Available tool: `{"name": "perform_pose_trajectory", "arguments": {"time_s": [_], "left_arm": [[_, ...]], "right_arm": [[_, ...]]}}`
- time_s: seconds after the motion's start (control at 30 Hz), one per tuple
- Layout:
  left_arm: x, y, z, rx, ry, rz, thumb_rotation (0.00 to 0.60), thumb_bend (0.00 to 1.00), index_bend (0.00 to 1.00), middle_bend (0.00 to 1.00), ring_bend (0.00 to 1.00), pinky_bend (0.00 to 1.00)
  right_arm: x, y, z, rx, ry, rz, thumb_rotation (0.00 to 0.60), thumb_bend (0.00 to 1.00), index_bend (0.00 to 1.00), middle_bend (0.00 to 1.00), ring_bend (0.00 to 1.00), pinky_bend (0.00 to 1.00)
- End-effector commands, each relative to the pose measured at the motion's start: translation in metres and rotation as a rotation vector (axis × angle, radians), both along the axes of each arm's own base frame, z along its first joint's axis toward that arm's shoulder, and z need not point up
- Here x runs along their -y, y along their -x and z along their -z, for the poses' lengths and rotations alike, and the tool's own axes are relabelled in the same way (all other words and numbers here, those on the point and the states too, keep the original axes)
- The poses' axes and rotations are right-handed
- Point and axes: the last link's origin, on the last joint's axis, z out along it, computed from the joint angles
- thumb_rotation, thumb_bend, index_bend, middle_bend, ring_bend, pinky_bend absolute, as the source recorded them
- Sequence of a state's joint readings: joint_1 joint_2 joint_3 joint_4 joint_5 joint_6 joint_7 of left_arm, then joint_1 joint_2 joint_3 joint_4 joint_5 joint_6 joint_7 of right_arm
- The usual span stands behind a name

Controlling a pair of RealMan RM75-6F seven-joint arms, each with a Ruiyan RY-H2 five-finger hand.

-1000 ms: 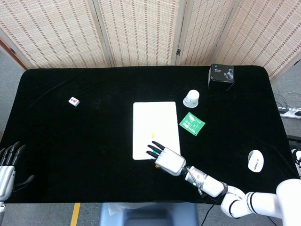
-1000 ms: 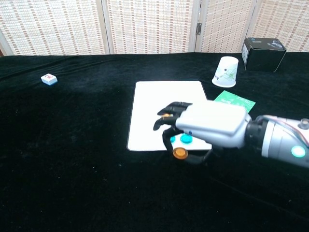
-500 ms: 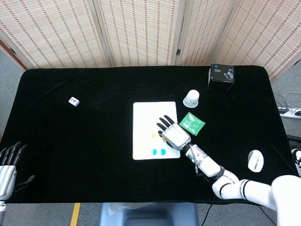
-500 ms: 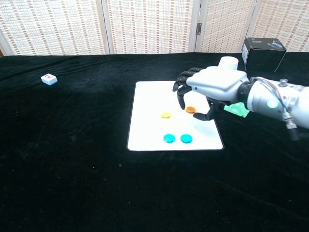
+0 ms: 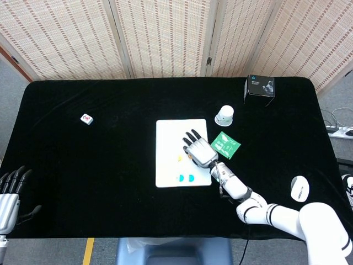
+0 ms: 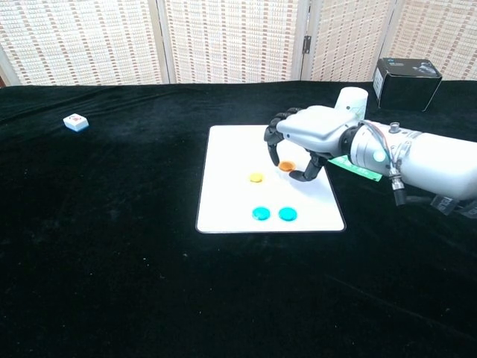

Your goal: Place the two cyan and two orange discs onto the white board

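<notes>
The white board (image 5: 171,138) (image 6: 231,171) lies flat in the middle of the black table. Two cyan discs (image 6: 260,213) (image 6: 288,214) sit side by side near its front edge, also seen from the head (image 5: 180,178) (image 5: 191,178). One orange disc (image 6: 256,177) (image 5: 180,159) lies at the board's centre. The second orange disc (image 6: 286,166) is held just over the board in my right hand (image 6: 305,134) (image 5: 198,148), between its curled fingers and thumb. My left hand (image 5: 8,193) hangs off the table's front left corner, fingers apart and holding nothing.
Right of the board lie a green packet (image 5: 225,144) (image 6: 358,164) and an upturned white paper cup (image 5: 224,115) (image 6: 352,104). A black box (image 5: 260,86) (image 6: 406,74) stands at the back right. A small white tile (image 5: 86,118) (image 6: 75,123) sits far left, a white mouse (image 5: 299,189) front right.
My right hand carried an orange disc from the table just off the board's front edge up over the board. The disc is still held there and the hand has moved forward.
</notes>
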State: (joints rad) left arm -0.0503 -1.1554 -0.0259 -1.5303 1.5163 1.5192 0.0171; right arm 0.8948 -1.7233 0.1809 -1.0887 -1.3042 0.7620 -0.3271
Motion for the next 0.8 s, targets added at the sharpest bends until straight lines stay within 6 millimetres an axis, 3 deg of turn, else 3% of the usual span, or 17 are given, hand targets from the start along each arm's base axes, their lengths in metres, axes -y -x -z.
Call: {"name": "perform_pose_trajectory", "arguments": {"time_s": [0.03,0.43,0.8], "left_arm": [[-0.0001,0.0005,-0.0003,0.000,-0.001,-0.002,0.600,0.22,0.05,0.02,0.01,0.00],[0.0009,0.0034,0.0007,0.002,0.002,-0.009,0.600,0.23,0.05,0.02,0.01,0.00],[0.0009,0.0054,0.0014,0.006,0.002,-0.010,0.600,0.22,0.05,0.02,0.01,0.00]], "right_arm": [[0.0017,-0.0020,0.0034,0.001,-0.003,0.003,0.600,0.44,0.50,0.19,0.02,0.00],[0.0026,-0.0064,0.0105,-0.012,-0.007,-0.009,0.600,0.44,0.46,0.18,0.02,0.00],[-0.0002,-0.0071,0.0112,-0.016,-0.008,-0.017,0.600,0.44,0.30,0.17,0.02,0.00]]}}
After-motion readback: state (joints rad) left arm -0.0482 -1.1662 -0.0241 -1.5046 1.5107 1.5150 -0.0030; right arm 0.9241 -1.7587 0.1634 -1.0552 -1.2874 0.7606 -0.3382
